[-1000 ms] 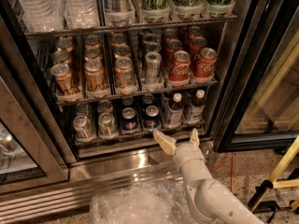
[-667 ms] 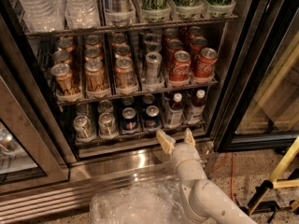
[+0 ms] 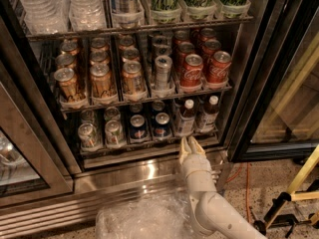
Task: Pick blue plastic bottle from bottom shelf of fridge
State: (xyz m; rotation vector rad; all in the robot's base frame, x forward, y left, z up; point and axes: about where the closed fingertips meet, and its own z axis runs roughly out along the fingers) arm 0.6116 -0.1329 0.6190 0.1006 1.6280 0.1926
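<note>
The fridge (image 3: 149, 169) stands open in front of me. Its bottom shelf (image 3: 124, 151) holds silver cans (image 3: 88, 135), blue Pepsi cans (image 3: 137, 128) and two white-capped bottles of dark drink. The blue plastic bottle (image 3: 185, 119) with the pale label stands upright in the lane second from the right. A similar bottle (image 3: 208, 114) stands to its right. My gripper (image 3: 188, 143) is white. It points level at the shelf's front edge, just below and in front of the blue plastic bottle, apart from it and holding nothing.
The rack above holds gold cans (image 3: 101, 81), a silver can (image 3: 162, 71) and red Coca-Cola cans (image 3: 191, 71). A dark door frame (image 3: 249, 83) stands close on the right. Crumpled clear plastic (image 3: 144, 218) lies on the floor by my arm. A yellow stand (image 3: 299, 178) is at the right.
The gripper stays in nearly the same place in front of the shelf edge. Its outline is much narrower than a second ago.
</note>
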